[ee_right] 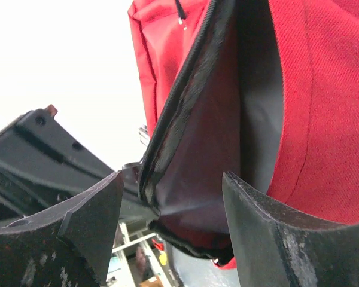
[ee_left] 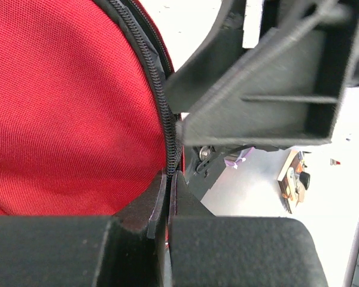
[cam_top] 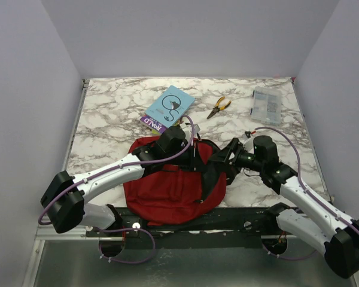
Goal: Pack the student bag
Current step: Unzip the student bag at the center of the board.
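The student bag (cam_top: pixel 167 194), dark red with black zippers, lies at the table's near edge between the arms. My left gripper (cam_top: pixel 188 145) is at the left edge of the bag's opening. In the left wrist view the left gripper (ee_left: pixel 167 178) is shut on the black zipper edge (ee_left: pixel 161 101) of the bag (ee_left: pixel 66 107). My right gripper (cam_top: pixel 225 156) is at the bag's right side. In the right wrist view the right gripper (ee_right: pixel 173 200) is open, its jaws wide apart on either side of the bag's opened flap edge (ee_right: pixel 185 119), showing dark lining. A light blue book (cam_top: pixel 172 106) lies on a purple book (cam_top: pixel 151 123) behind the bag.
Yellow-handled pliers (cam_top: pixel 218 107) and a clear plastic box (cam_top: pixel 267 104) lie on the marble table (cam_top: pixel 107 119) at the back right. White walls enclose the table on three sides. The black mounting rail (cam_top: pixel 227 221) runs along the near edge.
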